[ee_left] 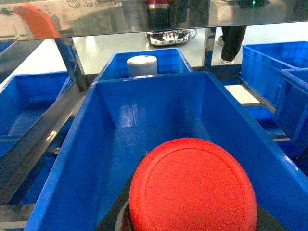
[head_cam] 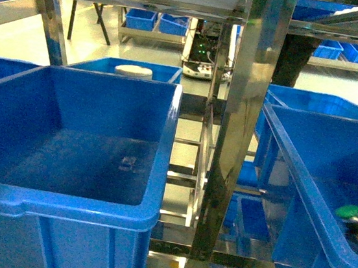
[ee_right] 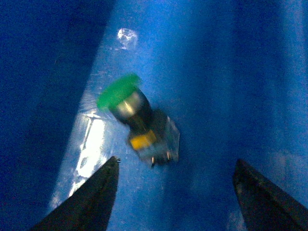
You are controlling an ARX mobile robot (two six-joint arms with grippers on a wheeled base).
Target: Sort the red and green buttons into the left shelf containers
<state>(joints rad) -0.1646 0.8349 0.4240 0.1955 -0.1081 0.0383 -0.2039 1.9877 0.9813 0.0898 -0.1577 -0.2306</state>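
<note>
Head view: a large, deep bright-blue plastic bin [head_cam: 65, 153] sits on the left of the steel shelf frame [head_cam: 235, 128]; a green-capped push-button [head_cam: 354, 224] is falling into the blue bin at right [head_cam: 320, 158].

Left wrist view: a round red mushroom-cap button [ee_left: 192, 187] fills the foreground above that left bin [ee_left: 120, 120]; the left pincer grips it.

Right wrist view: the right gripper [ee_right: 175, 192] hangs spread wide, apart from the green button [ee_right: 137, 120] falling toward the bin floor.

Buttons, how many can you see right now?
2. A red button close under the left wrist camera, over the blue bin; a green button falling into the right-hand bin. Others may be hidden.
</note>
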